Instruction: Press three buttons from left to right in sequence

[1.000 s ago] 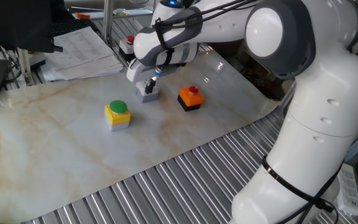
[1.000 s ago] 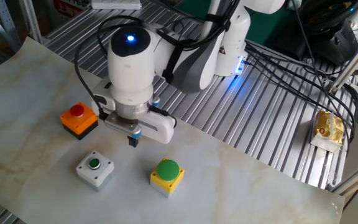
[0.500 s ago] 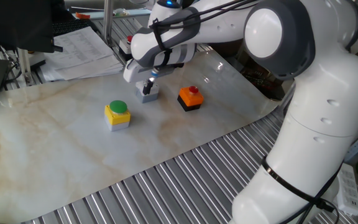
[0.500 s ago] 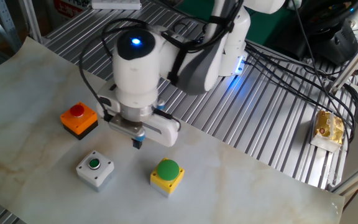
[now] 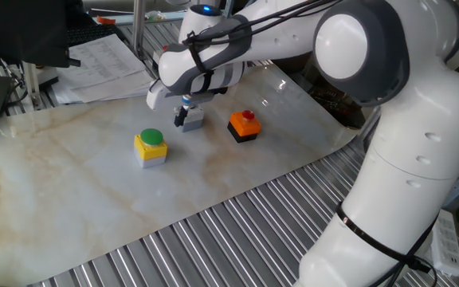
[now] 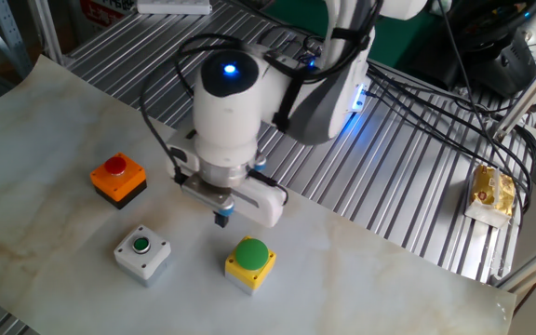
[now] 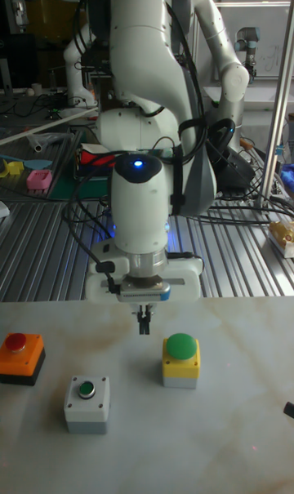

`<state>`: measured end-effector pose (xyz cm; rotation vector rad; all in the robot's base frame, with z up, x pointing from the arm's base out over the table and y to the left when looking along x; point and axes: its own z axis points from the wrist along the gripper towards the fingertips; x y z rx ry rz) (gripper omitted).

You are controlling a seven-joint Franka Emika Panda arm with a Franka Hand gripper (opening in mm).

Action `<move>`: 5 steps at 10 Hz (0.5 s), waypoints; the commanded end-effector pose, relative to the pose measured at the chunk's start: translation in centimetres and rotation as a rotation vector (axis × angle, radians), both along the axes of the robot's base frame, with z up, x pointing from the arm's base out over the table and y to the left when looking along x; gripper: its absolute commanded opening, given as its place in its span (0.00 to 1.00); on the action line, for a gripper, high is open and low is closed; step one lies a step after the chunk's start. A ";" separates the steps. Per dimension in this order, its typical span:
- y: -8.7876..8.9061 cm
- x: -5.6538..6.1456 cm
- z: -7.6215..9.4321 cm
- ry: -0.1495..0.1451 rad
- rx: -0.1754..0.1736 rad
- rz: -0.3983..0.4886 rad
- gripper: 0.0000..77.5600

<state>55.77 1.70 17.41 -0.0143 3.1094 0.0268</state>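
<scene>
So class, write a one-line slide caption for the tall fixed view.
Franka gripper hangs above the marble tabletop between the grey button box and the yellow button box, orange button box at far left.

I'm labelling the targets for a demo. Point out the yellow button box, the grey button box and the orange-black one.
yellow button box (image 6: pixel 250 253): other fixed view, green cap.
grey button box (image 6: pixel 141 246): other fixed view, small green cap.
orange-black button box (image 6: pixel 115 167): other fixed view, red cap.
</scene>
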 end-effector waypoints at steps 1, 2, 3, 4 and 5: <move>2.0 -0.1 0.9 0.009 -0.002 -0.044 0.01; 2.5 -0.3 0.8 0.008 -0.002 -0.054 0.01; 2.8 -0.5 0.7 0.007 -0.001 -0.059 0.01; 3.4 -0.8 0.5 0.004 0.001 -0.072 0.01; 3.7 -1.0 0.4 0.004 0.001 -0.076 0.01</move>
